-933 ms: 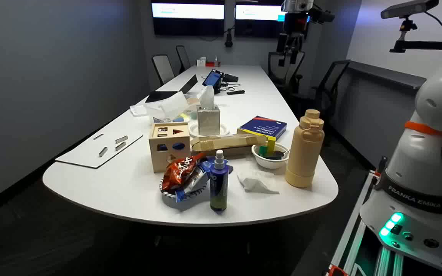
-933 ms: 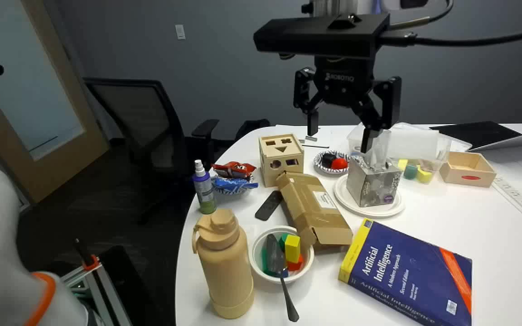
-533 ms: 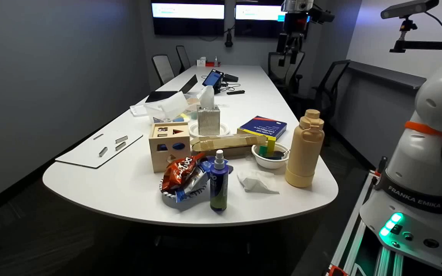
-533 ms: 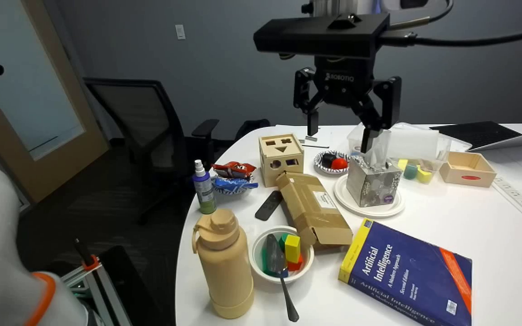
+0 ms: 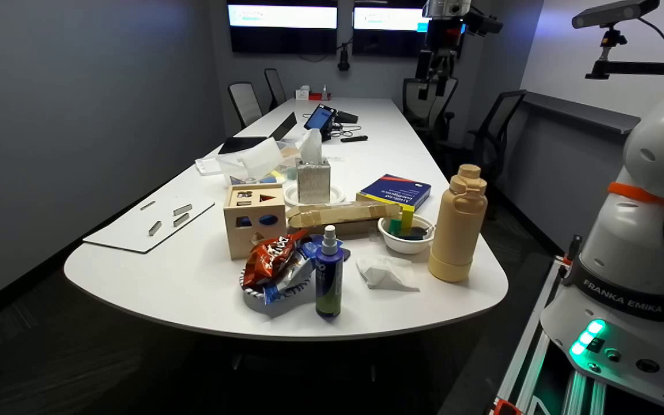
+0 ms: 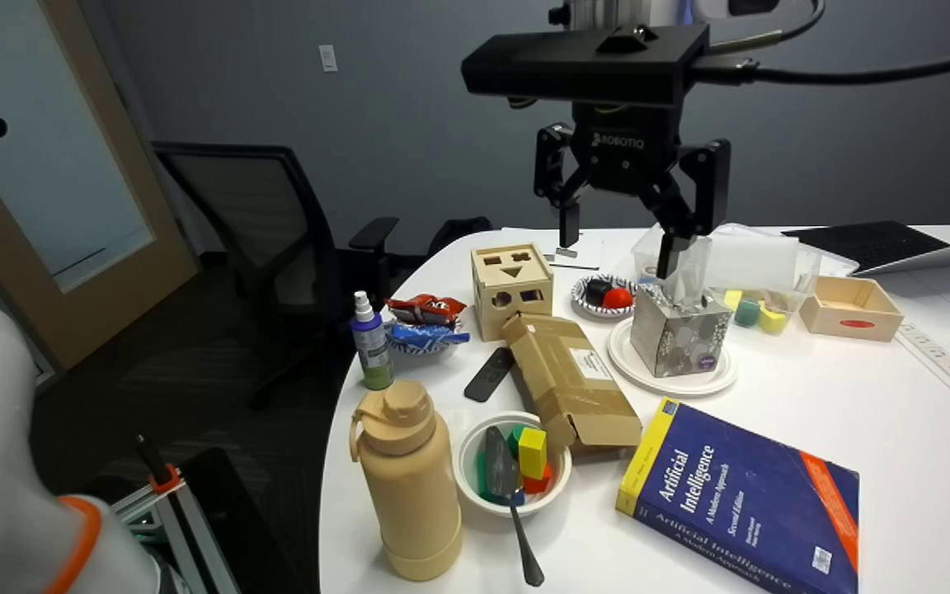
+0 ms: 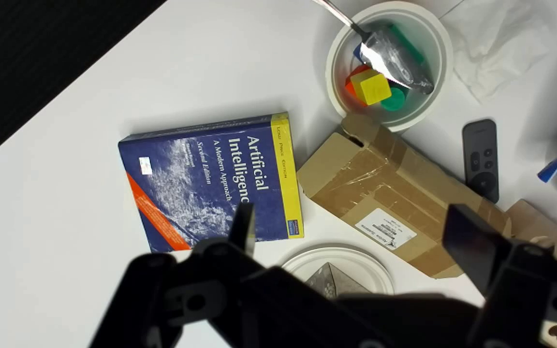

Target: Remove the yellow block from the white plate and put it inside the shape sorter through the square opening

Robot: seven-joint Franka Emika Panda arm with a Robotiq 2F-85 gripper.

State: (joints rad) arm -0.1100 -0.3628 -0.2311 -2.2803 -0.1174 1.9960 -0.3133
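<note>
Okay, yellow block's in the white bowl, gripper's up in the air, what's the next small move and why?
I'd probably slide the open gripper sideways until it hovers over the yellow block, before lowering. It hangs empty and high; the wrist view shows the block toward the top edge, not between the jaws. A utensil rests in the white bowl close beside the block, so alignment matters.

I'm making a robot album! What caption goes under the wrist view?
Looking down past the open pincer: a yellow block in a white bowl, a taped cardboard box and an Artificial Intelligence textbook.
</note>
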